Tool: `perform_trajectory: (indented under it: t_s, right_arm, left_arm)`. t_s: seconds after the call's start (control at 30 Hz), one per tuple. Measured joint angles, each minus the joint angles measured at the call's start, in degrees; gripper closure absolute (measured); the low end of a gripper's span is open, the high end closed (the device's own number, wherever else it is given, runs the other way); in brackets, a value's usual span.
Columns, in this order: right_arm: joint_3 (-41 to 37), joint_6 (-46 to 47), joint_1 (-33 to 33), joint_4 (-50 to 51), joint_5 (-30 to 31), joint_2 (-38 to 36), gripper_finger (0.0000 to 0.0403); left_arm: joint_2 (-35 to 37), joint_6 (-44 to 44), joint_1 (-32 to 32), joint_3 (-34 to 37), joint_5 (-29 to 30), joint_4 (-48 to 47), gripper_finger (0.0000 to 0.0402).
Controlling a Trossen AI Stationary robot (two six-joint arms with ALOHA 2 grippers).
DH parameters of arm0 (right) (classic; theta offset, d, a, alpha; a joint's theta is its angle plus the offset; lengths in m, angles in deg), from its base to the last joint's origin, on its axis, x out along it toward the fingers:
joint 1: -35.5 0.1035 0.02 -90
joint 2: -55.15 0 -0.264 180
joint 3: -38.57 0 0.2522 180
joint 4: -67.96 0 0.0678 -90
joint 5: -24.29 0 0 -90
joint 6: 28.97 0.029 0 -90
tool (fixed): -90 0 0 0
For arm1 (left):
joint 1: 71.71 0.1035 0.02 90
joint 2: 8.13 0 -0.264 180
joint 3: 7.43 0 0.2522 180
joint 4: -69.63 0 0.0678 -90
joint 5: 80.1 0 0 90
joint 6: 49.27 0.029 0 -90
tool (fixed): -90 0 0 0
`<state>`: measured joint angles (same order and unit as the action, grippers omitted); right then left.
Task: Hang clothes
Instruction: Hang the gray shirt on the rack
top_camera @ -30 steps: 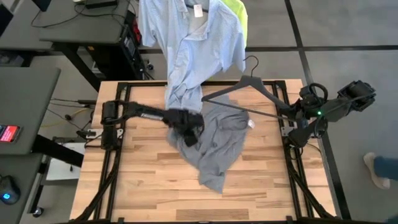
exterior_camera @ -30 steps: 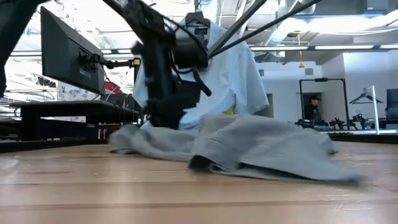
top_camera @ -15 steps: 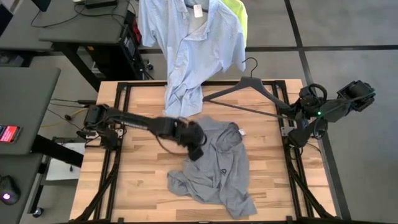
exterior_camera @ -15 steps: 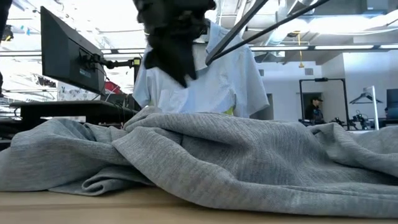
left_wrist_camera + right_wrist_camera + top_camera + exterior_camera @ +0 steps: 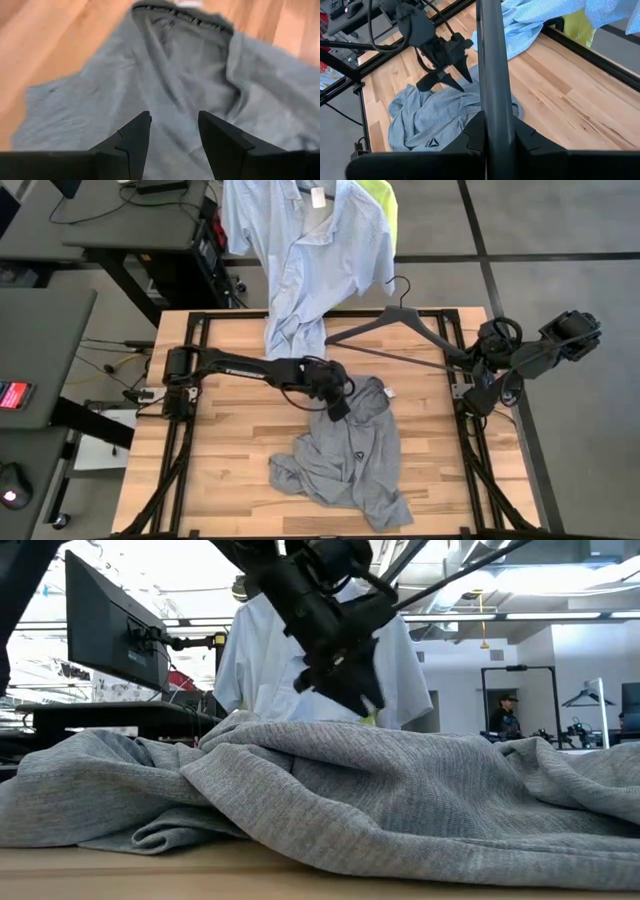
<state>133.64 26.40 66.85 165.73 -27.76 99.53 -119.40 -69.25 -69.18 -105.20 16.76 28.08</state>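
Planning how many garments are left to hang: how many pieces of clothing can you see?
3. A grey T-shirt lies crumpled on the table; a pale blue collared shirt hangs past the far edge; a neon-yellow T-shirt shows behind it, mostly hidden.

Grey T-shirt [image 5: 345,460]: soft knit cloth, matt, finely ribbed up close in the low view, lying in loose folds. Pale blue collared shirt [image 5: 305,250]: thin woven cloth, matt, faintly patterned. Neon-yellow T-shirt [image 5: 385,205]: cloth, bright, no sheen. Worktop [image 5: 220,480]: light wooden planks, smooth, faint satin finish, visible grain, framed in black metal. Hanger [image 5: 390,330]: dark grey, smooth, slightly glossy, plastic-looking bar in the right wrist view. Left gripper [image 5: 170,135] fingers [image 5: 132,140]: dark matt plastic, smooth faces. Right gripper [image 5: 490,132]: same dark matt finish.
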Motion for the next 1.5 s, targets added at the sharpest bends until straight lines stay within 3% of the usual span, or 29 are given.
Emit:
perform_trajectory:
  t_s: [0.17,0.23,0.33,0.47,0.6,0.7,0.8,0.87,0.97,1.03,1.13,1.2,1.3,1.4,1.5]
  right_arm:
    - [1.9,-1.3,0.0,0.0,1.8,0.0,0.0377]
    - [2.8,-1.9,0.0,-0.1,3.7,0.0,0.0377]
    - [4.0,-2.4,0.0,-0.1,6.4,-0.2,0.0377]
    - [5.1,-1.5,-0.5,-0.1,8.3,-0.2,0.0377]
    - [5.6,-1.0,-2.2,-0.1,8.5,-0.2,0.0377]
    - [5.6,-1.0,-3.4,-0.1,8.5,-0.2,0.0377]
    - [5.6,-1.5,-4.3,0.0,8.4,-0.1,0.0377]
    - [5.6,-1.8,-4.9,0.0,8.4,-0.1,0.0377]
    - [5.6,-2.7,-5.4,0.3,8.3,-0.2,0.0377]
    - [5.6,-3.2,-5.7,0.2,8.3,-0.2,0.0377]
    - [5.6,-3.2,-5.7,0.1,8.2,-0.2,0.0377]
    - [5.6,-3.2,-5.7,-0.2,8.2,-0.2,0.0377]
    - [5.6,-3.0,-5.7,-0.4,8.2,-0.1,0.0377]
    - [5.6,-2.8,-5.7,-0.9,7.4,0.2,0.0377]
    - [5.6,-1.7,-5.7,-1.0,7.1,0.3,0.0377]
  left_arm:
    - [0.7,4.1,0.0,0.1,8.6,-14.9,0.0249]
    - [-0.1,5.0,1.3,1.3,9.6,-10.4,0.0249]
    - [-2.5,7.0,3.0,3.3,6.3,1.7,0.0249]
    - [-6.8,6.7,3.3,3.3,4.2,5.8,0.0249]
    - [-10.1,6.7,2.9,2.7,3.5,-5.2,0.0249]
    - [-10.3,0.4,0.9,2.8,4.5,-21.1,0.0249]
    - [-8.5,-7.4,-3.5,4.4,4.8,-33.3,0.025]
    - [-5.3,-10.1,-6.6,4.8,4.4,-36.1,0.025]
    - [1.9,-12.0,-9.1,4.7,9.1,-32.6,0.025]
    - [7.8,-8.3,-7.8,4.4,12.3,-28.1,0.025]
    - [12.3,-0.4,-4.1,4.9,12.4,-20.1,0.025]
    - [13.2,5.2,-0.6,5.5,8.4,-15.6,0.025]
    - [13.7,9.9,6.3,5.5,-4.3,-10.3,0.0249]
    - [10.5,14.7,12.1,5.6,-16.6,-10.5,0.0249]
    - [6.9,22.9,14.5,5.7,-23.3,-10.8,0.0249]
